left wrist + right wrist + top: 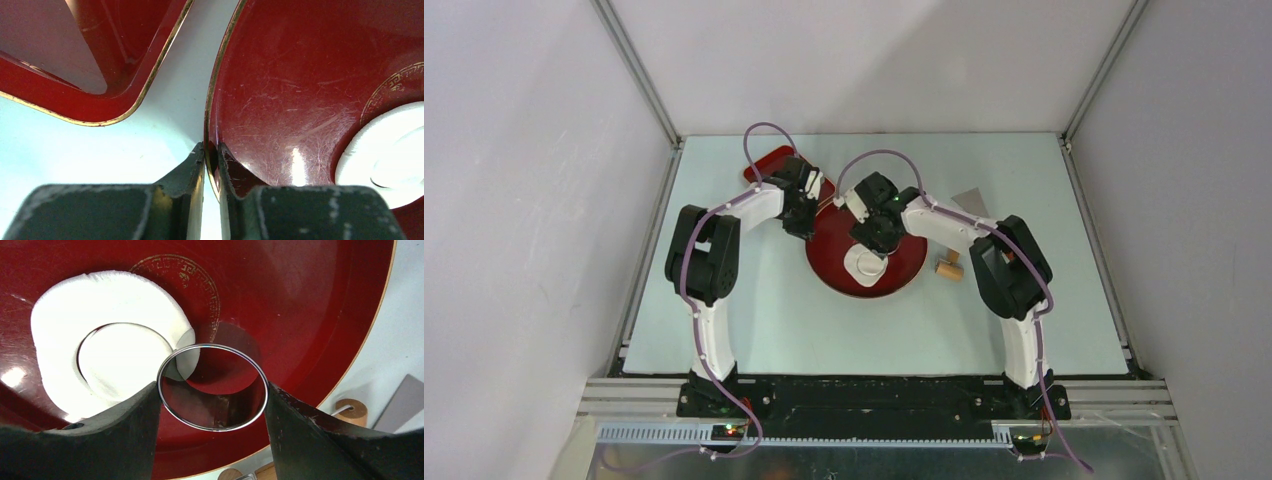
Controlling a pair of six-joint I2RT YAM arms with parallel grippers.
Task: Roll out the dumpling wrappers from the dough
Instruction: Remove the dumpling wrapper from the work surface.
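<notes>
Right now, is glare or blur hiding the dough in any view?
Left wrist: glare streak on the red plate, dough washed out white. Right wrist: dough sharp, cut wrapper edge clear, ring cutter crisp. Top external: dough small, partly hidden.

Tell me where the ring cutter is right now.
Right wrist view, centre: the metal ring cutter is held in the right pincer over the round red plate, just right of the cut dumpling wrapper.

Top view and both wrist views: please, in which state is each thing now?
Left claw: shut on the round plate's rim.
Right claw: shut on the ring cutter.
Dough sheet: flat on plate, one circle cut.
Dumpling wrapper: cut, not yet taken out of the sheet.
</notes>
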